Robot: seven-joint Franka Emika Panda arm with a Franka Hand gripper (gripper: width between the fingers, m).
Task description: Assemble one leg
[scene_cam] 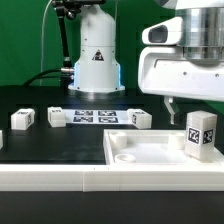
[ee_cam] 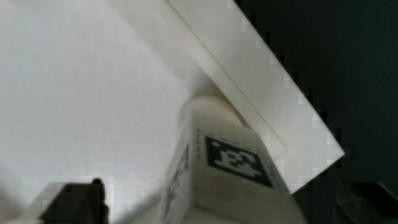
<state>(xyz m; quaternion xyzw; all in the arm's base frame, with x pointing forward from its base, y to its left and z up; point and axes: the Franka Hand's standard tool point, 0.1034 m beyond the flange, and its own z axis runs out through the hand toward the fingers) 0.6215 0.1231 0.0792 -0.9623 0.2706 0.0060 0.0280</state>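
Note:
A leg (scene_cam: 202, 133), a chunky white peg with a black-and-white tag, stands upright on the near right corner of the large white panel (scene_cam: 150, 152). My gripper (scene_cam: 188, 104) hangs just above it. In the wrist view the leg (ee_cam: 228, 160) lies between my two dark fingers (ee_cam: 75, 203). The gripper (ee_cam: 222, 208) is open, and there is a clear gap between one finger and the leg. Four more legs lie on the black table: three at the exterior view's left (scene_cam: 22, 119) (scene_cam: 56, 117) and one in the middle (scene_cam: 141, 118).
The marker board (scene_cam: 95, 116) lies flat at the back between the loose legs. The robot's white base (scene_cam: 95, 60) stands behind it. A white ledge (scene_cam: 60, 180) runs along the front of the table.

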